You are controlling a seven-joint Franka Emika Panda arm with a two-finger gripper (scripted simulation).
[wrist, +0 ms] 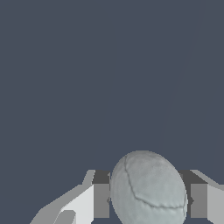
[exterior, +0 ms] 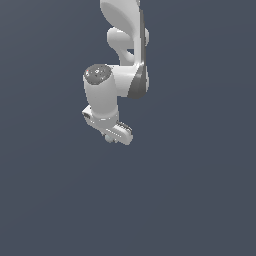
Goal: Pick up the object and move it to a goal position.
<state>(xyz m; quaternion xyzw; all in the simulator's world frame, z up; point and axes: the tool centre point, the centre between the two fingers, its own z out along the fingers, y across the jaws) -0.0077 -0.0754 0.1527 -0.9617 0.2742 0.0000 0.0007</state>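
In the wrist view the pale grey-green ball (wrist: 148,189) sits between the two fingers (wrist: 101,199) of my white gripper (wrist: 149,201), which touch its two sides. Thin dark seam lines cross its surface. In the exterior view the white arm hangs down over the dark grey surface. My gripper (exterior: 111,138) shows at the arm's lower end, and only a small pale bit of the ball (exterior: 108,138) peeks out beneath the hand. The ball is held clear of the floor.
A plain dark grey-blue floor (exterior: 190,190) fills both views. The arm's upper links (exterior: 127,45) rise out of the top of the exterior view. No other object shows.
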